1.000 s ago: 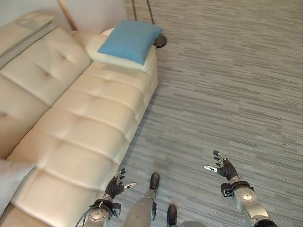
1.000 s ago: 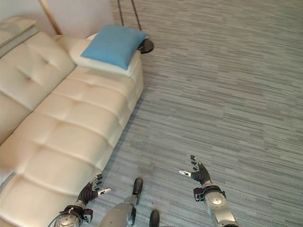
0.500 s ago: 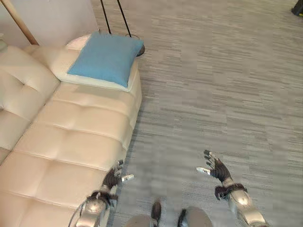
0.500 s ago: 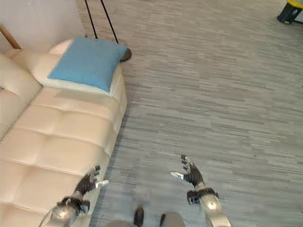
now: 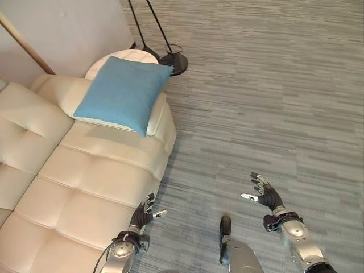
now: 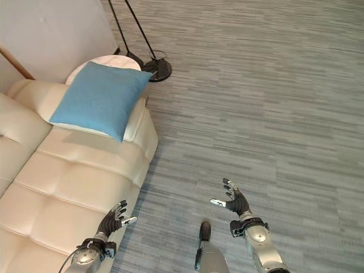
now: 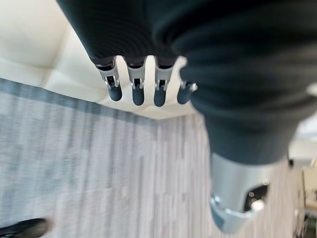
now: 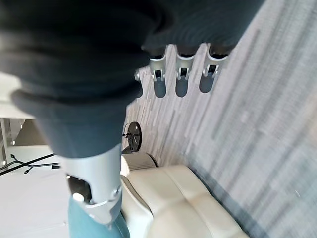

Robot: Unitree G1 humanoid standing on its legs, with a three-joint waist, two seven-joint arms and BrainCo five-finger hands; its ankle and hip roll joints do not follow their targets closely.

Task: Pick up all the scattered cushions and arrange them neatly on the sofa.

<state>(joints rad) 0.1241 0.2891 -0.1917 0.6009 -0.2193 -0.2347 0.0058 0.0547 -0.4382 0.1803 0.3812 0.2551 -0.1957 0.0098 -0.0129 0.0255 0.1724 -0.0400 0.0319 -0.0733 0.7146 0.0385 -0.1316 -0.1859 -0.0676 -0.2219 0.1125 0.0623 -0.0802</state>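
Left eye view: cream tufted sofa (image 5: 85, 187) runs along my left side, grey striped carpet (image 5: 267, 102) covers everything else. Blue cushion (image 5: 122, 94) lies flat on the sofa's far end, on top of the cream armrest there; the armrest's edge shows just past the cushion's right side. Behind that end, a round white side table (image 5: 128, 56) pokes out from under the cushion's far corner, and the black round base of a floor lamp (image 5: 173, 62) sits on the carpet just beside it, two thin black poles rising from it. A wooden pole (image 5: 25, 42) leans against the wall at top left.

My left hand (image 5: 142, 215) is low in the picture, over the sofa's front edge, fingers spread and straight, thumb out to the side, holding nothing. Left wrist view agrees: fingers (image 7: 137, 91) in a straight row, sofa seat and carpet past them, nothing between fingers and thumb.

My right hand (image 5: 266, 196) is out over bare carpet, well apart from the sofa, fingers loosely spread, thumb out, holding nothing. Right wrist view: fingers (image 8: 181, 82) straight, carpet beyond, sofa and lamp base far off.

Both hands well apart from the blue cushion.
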